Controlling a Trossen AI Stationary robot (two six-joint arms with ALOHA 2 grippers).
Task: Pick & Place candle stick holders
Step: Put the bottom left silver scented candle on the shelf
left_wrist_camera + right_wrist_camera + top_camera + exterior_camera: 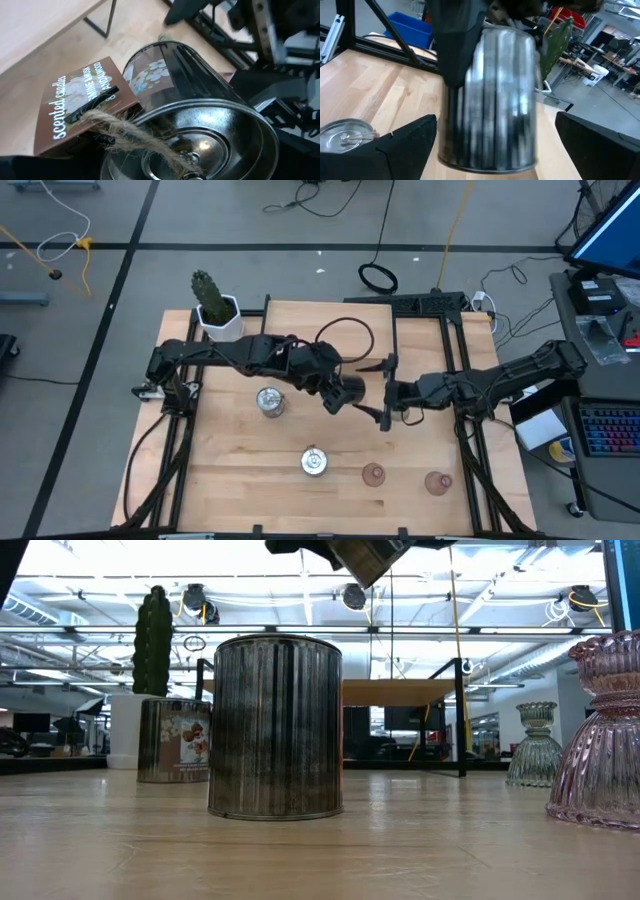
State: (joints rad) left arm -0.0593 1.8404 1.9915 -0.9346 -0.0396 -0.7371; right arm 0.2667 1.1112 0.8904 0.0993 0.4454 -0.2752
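above the middle of the pale wooden worktop [230, 470], left pincer [345, 393] grips a round silvery ribbed metal-and-glass candle holder [490, 100], lifted clear of the wood, brown "scented candles" tag [75, 105] tied on with twine. right pincer [386, 390] just beside it, fingers spread wide, holding nothing. two more silvery holders [270, 401] [314, 463] stand on the worktop, two pink bell-shaped glass holders [373, 474] [437, 482] near the front edge. green cactus in white pot [215, 305] at back corner. grey floor, cables.
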